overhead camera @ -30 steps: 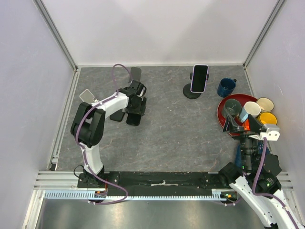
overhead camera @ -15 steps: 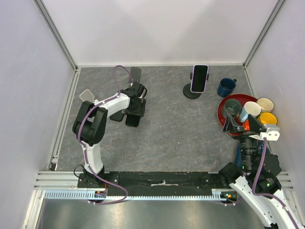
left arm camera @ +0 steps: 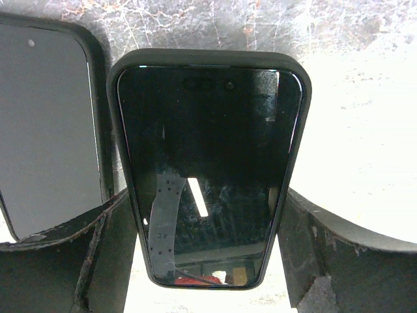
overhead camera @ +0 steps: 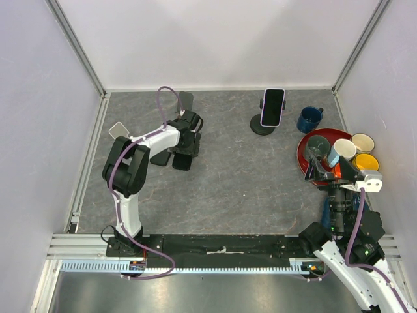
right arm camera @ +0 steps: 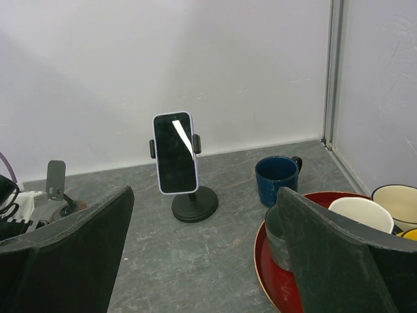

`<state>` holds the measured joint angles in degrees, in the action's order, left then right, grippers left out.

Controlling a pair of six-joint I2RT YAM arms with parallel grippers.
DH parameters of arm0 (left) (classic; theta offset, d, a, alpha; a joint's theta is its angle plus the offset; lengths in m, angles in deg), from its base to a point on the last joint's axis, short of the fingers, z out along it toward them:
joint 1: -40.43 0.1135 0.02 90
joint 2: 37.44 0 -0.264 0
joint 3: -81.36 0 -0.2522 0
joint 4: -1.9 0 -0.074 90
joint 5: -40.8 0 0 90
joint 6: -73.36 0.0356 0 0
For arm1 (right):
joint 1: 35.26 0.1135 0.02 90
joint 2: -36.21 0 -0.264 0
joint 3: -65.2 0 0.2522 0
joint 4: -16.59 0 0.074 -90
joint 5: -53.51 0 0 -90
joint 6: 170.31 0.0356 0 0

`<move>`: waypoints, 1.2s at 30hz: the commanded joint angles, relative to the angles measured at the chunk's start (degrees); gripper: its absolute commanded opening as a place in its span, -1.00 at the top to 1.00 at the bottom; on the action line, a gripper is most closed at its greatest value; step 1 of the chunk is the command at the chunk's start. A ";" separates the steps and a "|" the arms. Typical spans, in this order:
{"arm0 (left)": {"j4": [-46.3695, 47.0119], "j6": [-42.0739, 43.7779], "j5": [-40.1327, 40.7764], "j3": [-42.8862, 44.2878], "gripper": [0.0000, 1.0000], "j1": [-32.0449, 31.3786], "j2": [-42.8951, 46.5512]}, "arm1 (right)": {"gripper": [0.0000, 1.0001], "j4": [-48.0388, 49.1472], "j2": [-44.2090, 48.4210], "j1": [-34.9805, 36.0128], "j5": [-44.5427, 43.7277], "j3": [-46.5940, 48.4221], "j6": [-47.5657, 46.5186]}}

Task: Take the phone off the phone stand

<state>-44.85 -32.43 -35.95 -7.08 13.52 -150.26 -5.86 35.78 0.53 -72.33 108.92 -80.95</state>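
Lilac-cased phone [overhead camera: 272,106] well beyond right gripper [overhead camera: 328,171]

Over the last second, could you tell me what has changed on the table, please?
The left arm swung its elbow slightly rightward, the left tool staying around the dark phone. Nothing was visibly taken or released. The phone remains in the phone stand, and the right tool stays open, unmoved.
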 commanded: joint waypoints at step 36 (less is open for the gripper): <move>-7.35 2.17 -3.41 2.27 -0.80 0.02 -5.48 | -0.96 0.16 0.16 0.33 0.32 1.95 0.47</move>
<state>-47.95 -32.23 -37.78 -4.22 13.95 -152.10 -5.88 35.78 0.51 -72.33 108.92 -80.93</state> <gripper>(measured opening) 0.891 0.983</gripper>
